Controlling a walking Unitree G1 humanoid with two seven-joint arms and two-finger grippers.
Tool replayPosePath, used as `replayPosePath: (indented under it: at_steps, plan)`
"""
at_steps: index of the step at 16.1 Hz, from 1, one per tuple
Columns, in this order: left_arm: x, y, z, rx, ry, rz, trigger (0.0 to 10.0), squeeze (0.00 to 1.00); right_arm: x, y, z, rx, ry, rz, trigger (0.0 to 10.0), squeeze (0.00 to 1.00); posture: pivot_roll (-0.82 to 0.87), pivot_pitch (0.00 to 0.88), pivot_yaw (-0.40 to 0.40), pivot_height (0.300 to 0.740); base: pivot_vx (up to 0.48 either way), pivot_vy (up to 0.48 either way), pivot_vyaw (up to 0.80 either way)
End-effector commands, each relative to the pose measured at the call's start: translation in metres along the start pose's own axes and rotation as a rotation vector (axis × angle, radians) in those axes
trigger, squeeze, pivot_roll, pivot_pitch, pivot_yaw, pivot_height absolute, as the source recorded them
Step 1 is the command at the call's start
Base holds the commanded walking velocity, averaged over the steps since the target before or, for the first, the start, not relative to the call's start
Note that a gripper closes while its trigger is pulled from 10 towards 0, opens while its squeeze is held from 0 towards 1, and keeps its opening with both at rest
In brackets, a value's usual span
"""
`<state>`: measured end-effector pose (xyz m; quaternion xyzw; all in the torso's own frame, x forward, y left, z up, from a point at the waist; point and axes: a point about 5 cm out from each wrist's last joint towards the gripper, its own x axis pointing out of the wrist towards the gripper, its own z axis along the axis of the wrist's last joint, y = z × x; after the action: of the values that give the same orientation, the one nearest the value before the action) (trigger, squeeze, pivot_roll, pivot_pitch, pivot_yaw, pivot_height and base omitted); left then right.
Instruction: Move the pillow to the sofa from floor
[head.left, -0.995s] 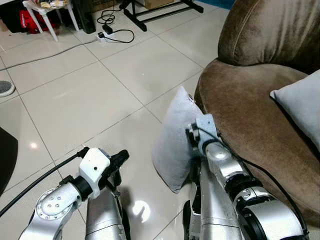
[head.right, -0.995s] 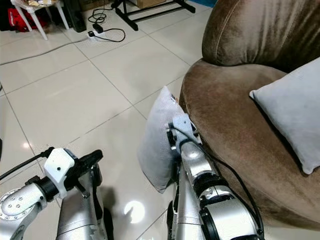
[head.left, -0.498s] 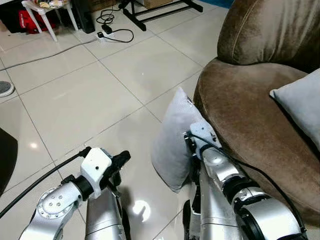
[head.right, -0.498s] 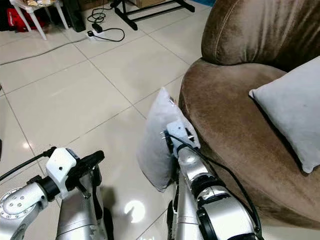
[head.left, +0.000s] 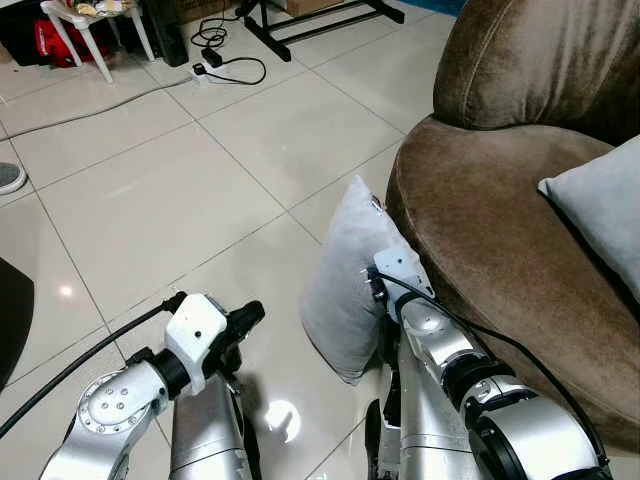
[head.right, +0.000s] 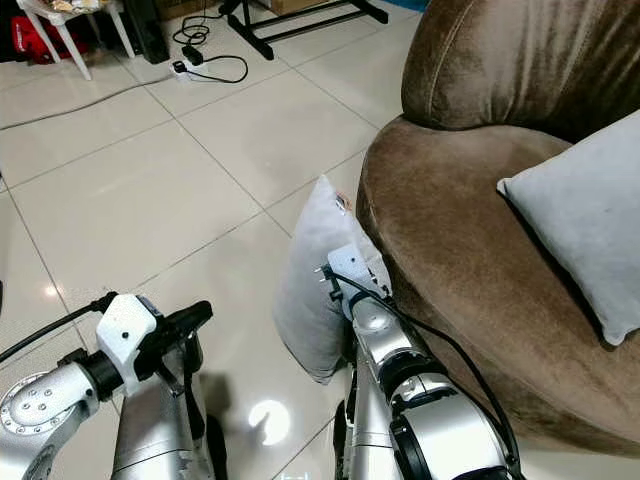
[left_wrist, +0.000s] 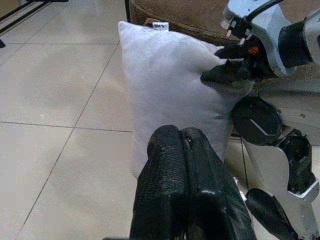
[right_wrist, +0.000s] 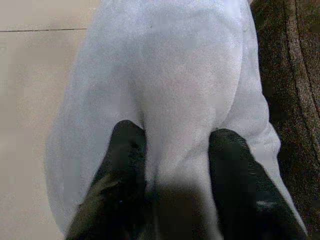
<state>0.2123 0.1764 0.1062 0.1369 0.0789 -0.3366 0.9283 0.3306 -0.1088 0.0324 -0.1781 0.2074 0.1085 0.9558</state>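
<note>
A light grey pillow (head.left: 347, 285) stands on edge on the tiled floor (head.left: 160, 190), its long axis running up and down, one corner pointing up toward the middle of the head view and its lower corner resting on a tile; its broad face turns toward the open floor and its back leans against the rounded front of the brown sofa (head.left: 500, 230). A small tag shows at the top corner, too small to read. The right gripper (right_wrist: 177, 150) sits at the centre of the head view against the pillow's sofa-side edge, and in the right wrist view its two black fingers (right_wrist: 122, 150) stand a little apart with a fold of the grey cloth pinched between them. The pillow's lower back edge is hidden behind that arm. The left gripper (left_wrist: 181, 137) hovers at the lower left of the head view, apart from the pillow, its fingers pressed together and holding nothing. A second grey pillow (head.left: 600, 215) lies on the sofa seat at the right edge, cut off by the frame. Cables and a power strip (head.left: 225, 65) lie at the upper left.
</note>
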Motion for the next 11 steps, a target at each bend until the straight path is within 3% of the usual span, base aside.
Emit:
replayPosePath:
  at_steps: [1,11]
  plan:
    - [-0.001,-0.002,0.001,0.004,0.005,-0.019,10.0,0.0,-0.002,0.005,-0.012,0.007,0.046,0.023,0.0,0.0,0.08,0.19,-0.008,0.445,0.0,0.0,0.0]
    - [0.007,0.003,-0.003,0.02,0.004,0.014,10.0,0.0,-0.003,0.021,0.0,0.117,-0.034,0.166,0.0,0.0,0.07,0.121,-0.009,0.445,0.0,0.0,0.0]
